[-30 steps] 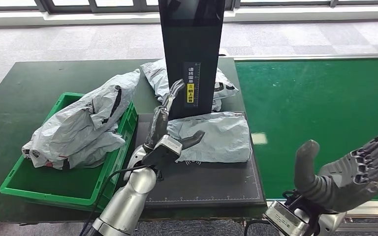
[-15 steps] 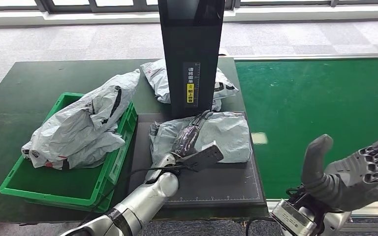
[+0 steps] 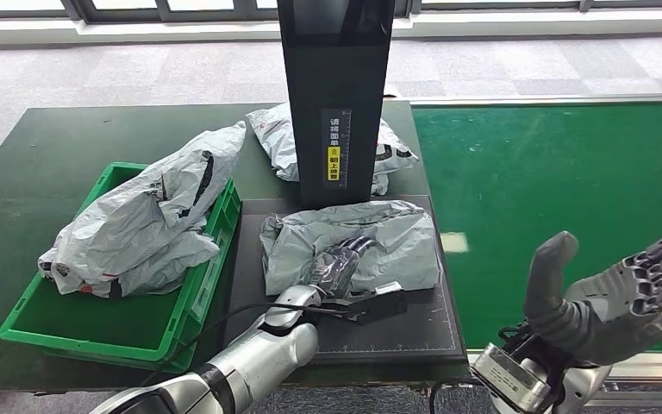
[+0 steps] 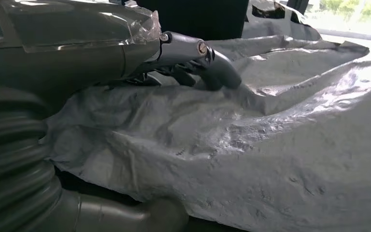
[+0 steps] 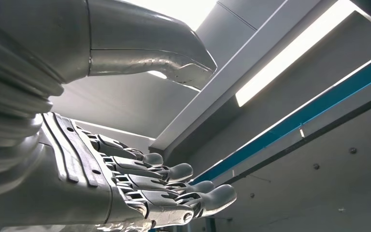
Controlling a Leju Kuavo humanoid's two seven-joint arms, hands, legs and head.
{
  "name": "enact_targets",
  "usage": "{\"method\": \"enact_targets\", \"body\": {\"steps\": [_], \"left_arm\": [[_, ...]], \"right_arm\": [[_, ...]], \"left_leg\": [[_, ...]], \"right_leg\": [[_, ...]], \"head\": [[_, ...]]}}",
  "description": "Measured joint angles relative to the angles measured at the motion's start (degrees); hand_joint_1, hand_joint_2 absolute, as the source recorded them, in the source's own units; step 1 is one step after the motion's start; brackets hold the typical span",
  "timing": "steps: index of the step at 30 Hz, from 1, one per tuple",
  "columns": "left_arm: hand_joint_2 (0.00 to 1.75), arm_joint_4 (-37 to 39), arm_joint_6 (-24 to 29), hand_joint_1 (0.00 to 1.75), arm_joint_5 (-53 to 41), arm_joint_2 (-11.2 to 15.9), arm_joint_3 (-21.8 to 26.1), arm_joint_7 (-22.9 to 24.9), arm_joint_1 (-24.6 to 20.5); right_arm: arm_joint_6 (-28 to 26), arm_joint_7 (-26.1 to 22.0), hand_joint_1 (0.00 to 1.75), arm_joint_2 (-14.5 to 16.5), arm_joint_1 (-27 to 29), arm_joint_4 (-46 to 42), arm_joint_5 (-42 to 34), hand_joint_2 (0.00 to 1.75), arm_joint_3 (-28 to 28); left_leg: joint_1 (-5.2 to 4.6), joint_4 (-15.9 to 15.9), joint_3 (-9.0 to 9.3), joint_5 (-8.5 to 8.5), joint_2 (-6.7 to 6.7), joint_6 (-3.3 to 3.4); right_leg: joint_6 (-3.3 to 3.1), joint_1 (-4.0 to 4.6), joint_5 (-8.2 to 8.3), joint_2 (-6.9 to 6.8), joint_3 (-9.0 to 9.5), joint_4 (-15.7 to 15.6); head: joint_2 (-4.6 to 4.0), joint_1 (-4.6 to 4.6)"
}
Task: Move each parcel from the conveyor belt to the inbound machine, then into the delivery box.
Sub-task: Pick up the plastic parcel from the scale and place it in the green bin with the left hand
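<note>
Green crate [image 3: 30, 319] at left: I see grey parcels [image 3: 138, 224] heaped inside. Scanner platform [image 3: 396, 332]: my left hand [image 3: 338, 269] presses a grey mailer [image 3: 379, 241], fingers [image 4: 217, 72] curled into its plastic in the wrist view. Right hand [image 3: 621, 297]: raised, fingers spread, holding nothing.

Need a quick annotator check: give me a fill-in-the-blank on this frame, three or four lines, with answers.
1. The left hand rests on a grey parcel lying on the black ____.
2. The crate holding another parcel is ____ in colour.
3. The right hand is raised and holds ____.
4. The conveyor belt beside the table carries ____ parcels.

Missing words: platform; green; nothing; no
</note>
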Motion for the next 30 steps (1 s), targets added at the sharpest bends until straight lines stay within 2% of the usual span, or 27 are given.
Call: {"method": "enact_targets", "body": {"steps": [3,19,22,25,27,30], "left_arm": [[1.75,0.73,-0.36,1.75,-0.51,0.00,-1.54,0.53,-0.39],[1.75,2.23,-1.27,1.75,-6.20,0.00,-6.72,7.57,-1.71],[1.75,2.44,2.64,1.75,-8.59,0.00,-7.31,10.37,-1.84],[1.75,1.63,12.36,1.75,-12.72,0.16,-7.61,14.41,-1.80],[1.75,-2.21,17.69,1.75,-18.51,0.76,-6.75,15.66,-1.04],[1.75,-13.68,20.31,1.75,-30.20,1.43,-1.03,11.24,2.77]], "right_arm": [[0.00,0.00,0.00,0.01,-0.01,0.04,-0.03,1.75,0.00],[0.00,0.00,0.00,0.02,-0.01,0.11,0.00,1.75,0.02],[0.00,0.00,0.00,0.02,0.01,0.11,0.18,1.75,0.02],[0.00,0.00,0.00,0.02,0.03,0.08,0.52,1.75,0.02],[0.00,0.00,0.00,0.02,0.06,-0.01,0.72,1.75,0.02],[0.00,0.00,0.00,0.02,0.07,-0.12,0.90,1.75,0.02]], "left_leg": [[0.00,0.00,0.00,0.00,0.00,0.00],[0.00,0.00,0.02,0.00,0.00,0.00],[0.00,0.00,0.02,0.00,0.01,0.00],[0.00,0.00,0.02,0.01,0.00,0.00],[0.00,0.00,0.01,0.01,-0.03,0.01],[0.00,0.00,0.01,0.00,0.00,0.02]], "right_leg": [[0.00,0.00,0.00,0.00,0.00,0.00],[0.01,0.00,0.00,0.00,0.03,0.00],[0.01,0.00,0.00,0.00,0.02,0.00],[0.01,0.00,0.00,0.00,0.01,0.00],[0.01,0.00,0.00,-0.02,0.01,0.00],[0.01,-0.01,0.00,0.01,-0.01,0.01]], "head": [[0.00,0.00],[0.00,0.00],[0.00,0.00],[0.00,-0.01],[0.00,-0.01],[0.00,0.00]]}}
